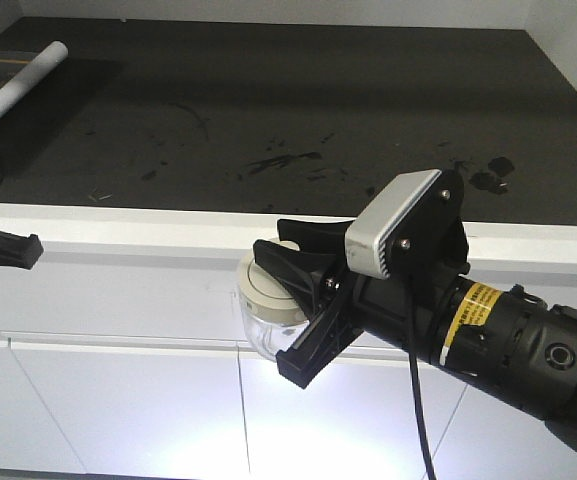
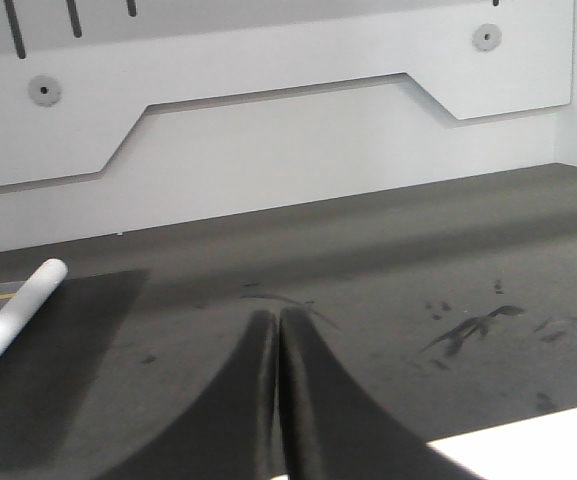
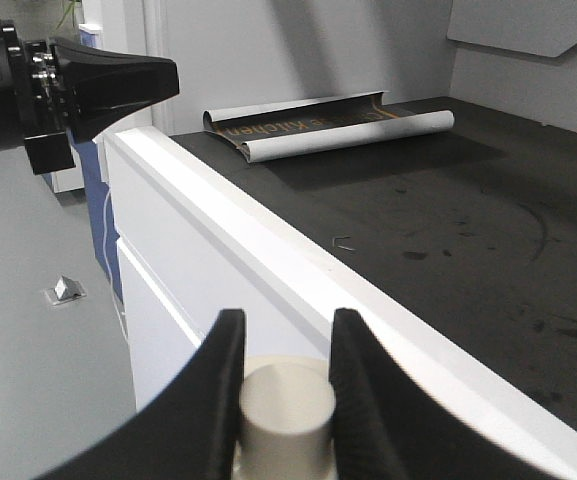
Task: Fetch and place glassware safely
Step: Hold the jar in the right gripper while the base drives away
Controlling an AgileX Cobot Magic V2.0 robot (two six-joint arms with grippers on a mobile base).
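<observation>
Glass jar (image 1: 264,336) pinched at lid knob (image 3: 286,405) by right gripper (image 3: 286,340); left gripper (image 2: 276,325) closed

You are at a mock-up kitchen counter in what looks like a test room. A plain white flat-fronted cabinet (image 1: 118,400) carries a scuffed matte black worktop (image 1: 318,100). Behind it is a white cut-out back panel (image 2: 268,60) with exposed screws. A half-rolled printed sheet (image 3: 328,125) is lettered "Kitchen", and the grey floor (image 3: 28,330) has a small object and a cable on it.
</observation>
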